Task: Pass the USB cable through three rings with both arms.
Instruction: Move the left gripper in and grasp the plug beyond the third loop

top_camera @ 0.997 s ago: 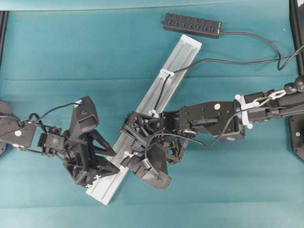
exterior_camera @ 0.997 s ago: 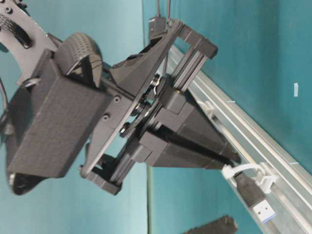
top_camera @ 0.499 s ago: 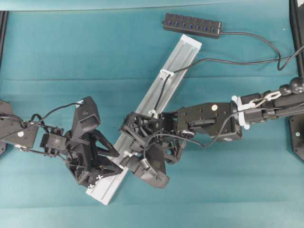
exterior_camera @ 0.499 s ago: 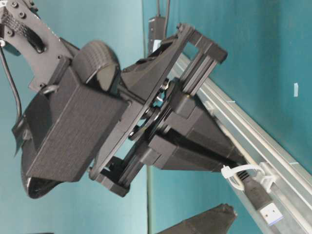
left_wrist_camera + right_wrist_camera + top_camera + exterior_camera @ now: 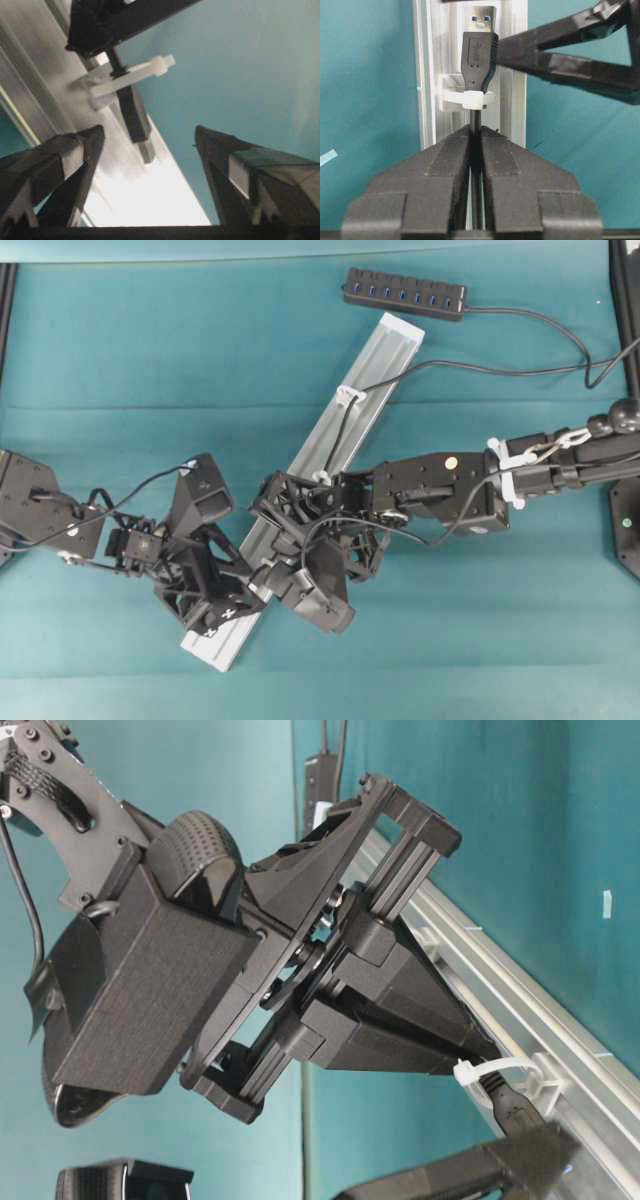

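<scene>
Since a second ago the left gripper [image 5: 235, 602] has come down above the teal worktop [image 5: 120, 340] toward the plug at the lower end of the silver rail [image 5: 385, 355], so that in the table-level view one of its fingers [image 5: 480, 1170] now crosses in front of the plug, which earlier showed its blue tip uncovered. Its jaws are spread wide, one finger on each side of the plug in the left wrist view, touching nothing. The right gripper [image 5: 476, 134] has stayed where it was, jaws pressed together and pinching the USB cable [image 5: 476, 120] just behind the lowest ring [image 5: 470, 98]. The plug [image 5: 479, 52] has passed through that ring and pokes out beyond it, lying along the rail's groove. Farther up the rail the cord runs through the middle ring [image 5: 322, 478] and the upper ring [image 5: 348, 394], then curves off to the right across the worktop. A black hub [image 5: 405, 292] with blue ports lies beyond the rail's top end.
</scene>
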